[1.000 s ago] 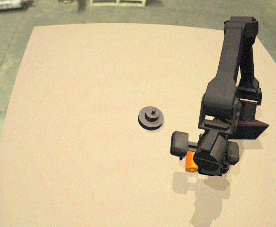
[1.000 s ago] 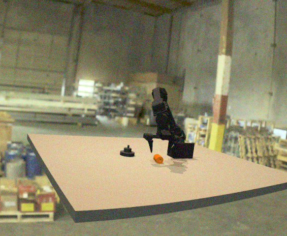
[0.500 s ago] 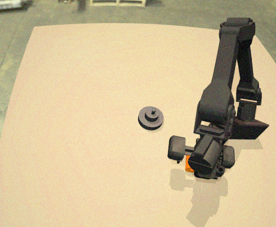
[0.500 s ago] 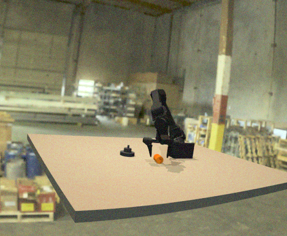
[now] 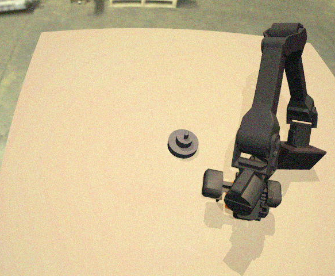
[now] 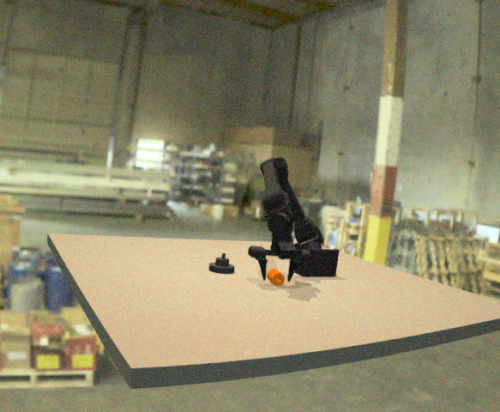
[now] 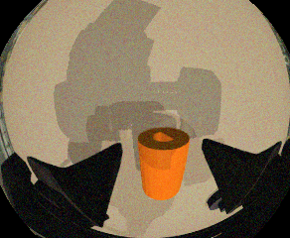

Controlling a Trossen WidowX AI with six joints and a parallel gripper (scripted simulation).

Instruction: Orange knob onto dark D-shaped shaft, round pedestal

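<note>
The orange knob (image 6: 275, 276) (image 7: 162, 169) lies on its side on the table, its holed end face showing in the exterior view and the wrist view. In the top view only slivers of it show beside the arm. My gripper (image 6: 277, 280) (image 7: 164, 146) is open, with one finger on each side of the knob and a gap to it on both sides. The round dark pedestal (image 5: 175, 149) (image 6: 221, 268) stands apart from the gripper, to its left, with the thin shaft (image 5: 186, 135) (image 6: 224, 255) upright and bare on its raised hub. The shaft's flat side cannot be made out.
The arm's dark base (image 5: 301, 157) (image 6: 318, 263) stands on the table (image 5: 87, 178) (image 6: 174, 319) to the right of the pedestal. The arm rises from it and bends over toward the knob. The table's edges show in the top and exterior views.
</note>
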